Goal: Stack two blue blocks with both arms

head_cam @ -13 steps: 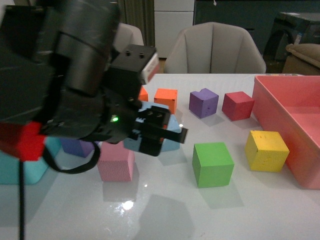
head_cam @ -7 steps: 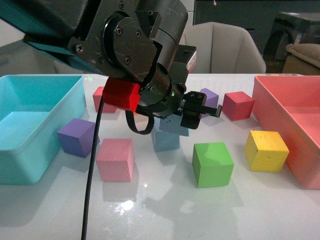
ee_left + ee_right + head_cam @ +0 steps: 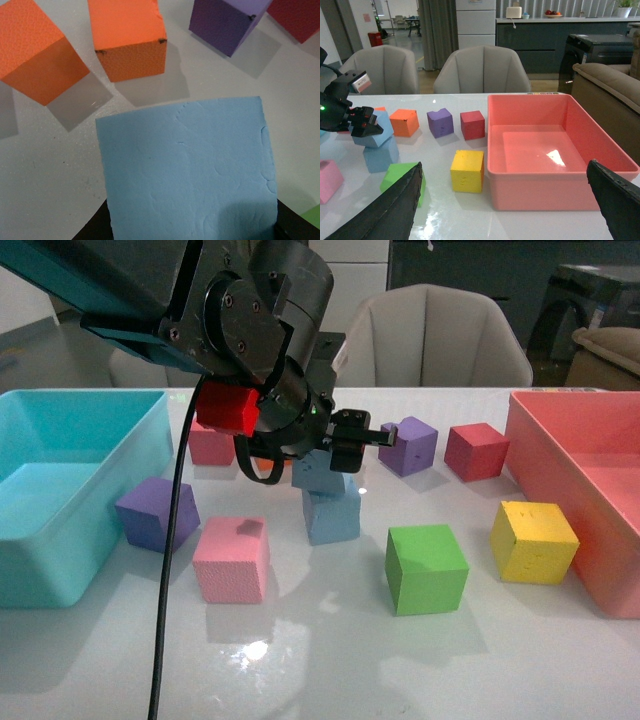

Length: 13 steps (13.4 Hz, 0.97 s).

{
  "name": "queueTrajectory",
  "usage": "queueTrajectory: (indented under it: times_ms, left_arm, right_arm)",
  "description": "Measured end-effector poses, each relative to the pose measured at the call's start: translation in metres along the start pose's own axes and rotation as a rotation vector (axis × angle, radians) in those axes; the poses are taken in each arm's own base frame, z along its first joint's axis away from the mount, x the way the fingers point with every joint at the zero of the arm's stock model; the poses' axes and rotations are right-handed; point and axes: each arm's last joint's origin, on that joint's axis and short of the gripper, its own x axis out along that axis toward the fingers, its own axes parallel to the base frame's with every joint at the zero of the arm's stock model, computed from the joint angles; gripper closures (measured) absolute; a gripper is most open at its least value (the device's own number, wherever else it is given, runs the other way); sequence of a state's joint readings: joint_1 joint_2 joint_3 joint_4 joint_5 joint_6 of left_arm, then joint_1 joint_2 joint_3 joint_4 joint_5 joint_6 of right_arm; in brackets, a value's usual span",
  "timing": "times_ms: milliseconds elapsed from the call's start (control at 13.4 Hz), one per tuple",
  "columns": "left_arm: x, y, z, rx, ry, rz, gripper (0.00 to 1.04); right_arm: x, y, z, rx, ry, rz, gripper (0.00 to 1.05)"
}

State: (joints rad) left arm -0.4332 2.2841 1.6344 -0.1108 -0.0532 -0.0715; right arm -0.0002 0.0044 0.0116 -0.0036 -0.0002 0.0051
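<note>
Left gripper (image 3: 338, 452) lower now — upper blue block (image 3: 316, 476) in grasp, seemingly atop lower blue block (image 3: 331, 518)

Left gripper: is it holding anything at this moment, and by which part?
Yes. The left gripper holds the upper blue block by two opposite side faces, tilted over the lower blue block.

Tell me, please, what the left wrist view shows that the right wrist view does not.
Only the left wrist view: the small dents on a face of the upper blue block. Only the right wrist view: the lower blue block, the pink bin, the yellow cube, the chairs. Both: the upper blue block, an orange cube, the purple cube.
</note>
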Motion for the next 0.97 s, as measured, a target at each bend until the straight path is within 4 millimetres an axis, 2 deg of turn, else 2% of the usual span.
queueTrajectory:
  times_ms: [674,824,899,974]
  left_arm:
    - [0.0058,-0.0047,-0.0056,0.006,0.008,-0.028,0.56]
    - [0.007,-0.0046,-0.0056,0.006,0.003,-0.02,0.22]
    - [0.007,-0.0046,-0.005,0.005,-0.003,-0.021,0.09]
    - [0.0066,-0.0047,-0.0042,0.004,-0.009,-0.021,0.07]
  right_arm:
    - [0.0,0.0,0.0,0.0,0.0,0.0,0.06]
    - [0.0,0.0,0.0,0.0,0.0,0.0,0.06]
    - [0.0,0.0,0.0,0.0,0.0,0.0,0.06]
    - [0.0,0.0,0.0,0.0,0.0,0.0,0.06]
